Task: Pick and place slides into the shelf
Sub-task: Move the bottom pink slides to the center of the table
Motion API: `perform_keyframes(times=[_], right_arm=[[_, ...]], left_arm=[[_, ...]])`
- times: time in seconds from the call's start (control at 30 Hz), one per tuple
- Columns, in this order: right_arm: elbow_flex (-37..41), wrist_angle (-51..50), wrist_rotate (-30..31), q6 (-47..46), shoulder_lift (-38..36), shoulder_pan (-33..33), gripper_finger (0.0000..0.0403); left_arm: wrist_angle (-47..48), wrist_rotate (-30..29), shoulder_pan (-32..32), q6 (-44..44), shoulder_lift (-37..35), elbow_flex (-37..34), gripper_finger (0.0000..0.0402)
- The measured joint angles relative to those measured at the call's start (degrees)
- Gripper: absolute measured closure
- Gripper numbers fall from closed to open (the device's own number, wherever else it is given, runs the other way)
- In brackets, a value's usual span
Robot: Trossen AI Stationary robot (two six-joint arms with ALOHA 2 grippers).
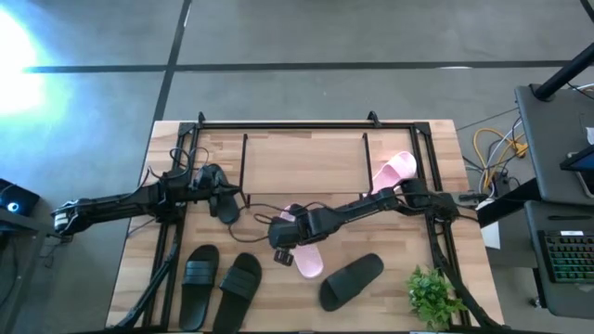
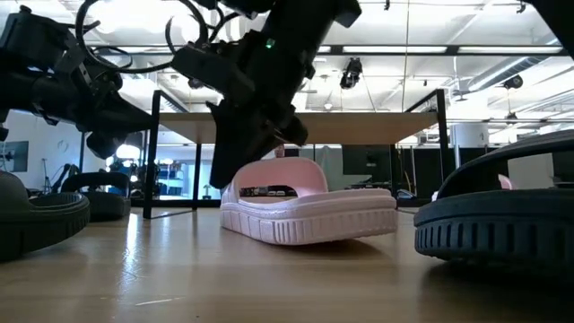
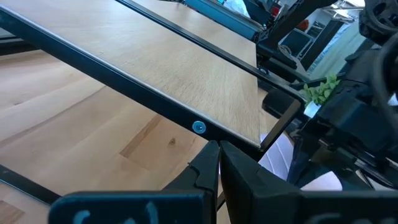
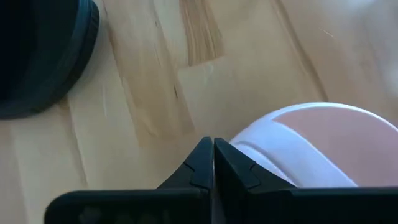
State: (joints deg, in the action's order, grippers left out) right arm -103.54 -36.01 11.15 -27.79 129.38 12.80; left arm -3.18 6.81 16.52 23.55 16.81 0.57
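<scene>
Nearest, a matte black slide sandal (image 2: 502,215) lies beside the pale pink slide sandal (image 2: 309,211) mid-table, in front of the light wood shelf (image 1: 306,158). Right gripper (image 4: 212,163) hovers clenched at the pink strap, holding nothing. Left gripper (image 3: 219,168), also clenched empty, waits by the shelf's left end.

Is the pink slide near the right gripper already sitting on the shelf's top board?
No: in the low view that pink slide lies flat on the table, in front of the shelf, with the right gripper above it.

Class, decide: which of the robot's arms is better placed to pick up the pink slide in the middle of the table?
The right gripper sits directly over that pink slide. The left gripper is farther off, by the shelf.
</scene>
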Motion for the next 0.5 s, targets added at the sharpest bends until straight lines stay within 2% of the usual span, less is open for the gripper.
perform_keyframes(times=[0.27,0.5], right_arm=[[0.3,-1.2,0.2,-1.4,0.8,-0.5,0.0394],[-1.3,-8.7,10.4,-7.3,0.5,-0.6,0.0394]], left_arm=[[-0.1,0.0,0.0,0.0,0.0,0.0,0.0402],[-0.3,0.0,0.0,0.0,0.2,0.0,0.0402]])
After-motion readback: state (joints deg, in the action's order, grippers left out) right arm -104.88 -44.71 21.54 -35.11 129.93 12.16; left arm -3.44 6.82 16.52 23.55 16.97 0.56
